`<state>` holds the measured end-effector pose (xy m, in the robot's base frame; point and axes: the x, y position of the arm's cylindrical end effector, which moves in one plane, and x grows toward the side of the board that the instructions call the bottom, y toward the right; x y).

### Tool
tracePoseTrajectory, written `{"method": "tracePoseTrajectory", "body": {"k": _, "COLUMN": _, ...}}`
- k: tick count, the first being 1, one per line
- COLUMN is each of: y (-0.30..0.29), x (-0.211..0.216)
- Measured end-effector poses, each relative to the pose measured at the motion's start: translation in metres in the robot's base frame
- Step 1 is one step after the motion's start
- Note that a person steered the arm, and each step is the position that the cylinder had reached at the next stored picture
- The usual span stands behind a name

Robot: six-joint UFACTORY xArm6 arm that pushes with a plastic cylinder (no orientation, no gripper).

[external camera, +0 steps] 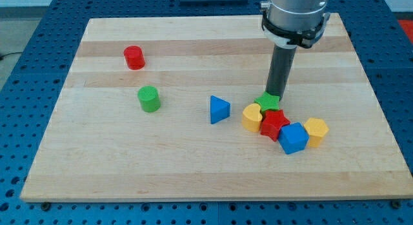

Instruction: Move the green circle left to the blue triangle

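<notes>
The green circle [149, 98] stands on the wooden board [193, 160], left of centre. The blue triangle [219, 109] lies to its right, apart from it by about two blocks' widths. My tip [275, 96] is far to the right of both, down on the board at the top edge of a green star [267, 102] and touching or nearly touching it. The rod rises straight up to the arm's grey cylinder [295, 12] at the view's top.
A red cylinder [134, 57] stands at the upper left. A cluster sits right of the triangle: a yellow heart [252, 117], the green star, a red star [274, 124], a blue cube [293, 138] and a yellow hexagon [315, 131].
</notes>
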<state>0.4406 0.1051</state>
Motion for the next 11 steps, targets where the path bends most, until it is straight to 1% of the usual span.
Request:
{"method": "tracePoseTrajectory", "body": {"k": 2, "y": -0.052, "x": -0.027}}
{"method": "tracePoseTrajectory", "body": {"k": 3, "y": -0.086, "x": -0.035}}
{"method": "tracePoseTrajectory", "body": {"k": 6, "y": -0.254, "x": -0.035}}
{"method": "tracePoseTrajectory", "body": {"k": 7, "y": -0.297, "x": -0.031}}
{"method": "tracePoseTrajectory", "body": {"k": 8, "y": -0.285, "x": -0.025}}
{"method": "tracePoseTrajectory", "body": {"k": 10, "y": -0.228, "x": 0.007}}
{"method": "tracePoseTrajectory", "body": {"k": 11, "y": -0.197, "x": 0.011}}
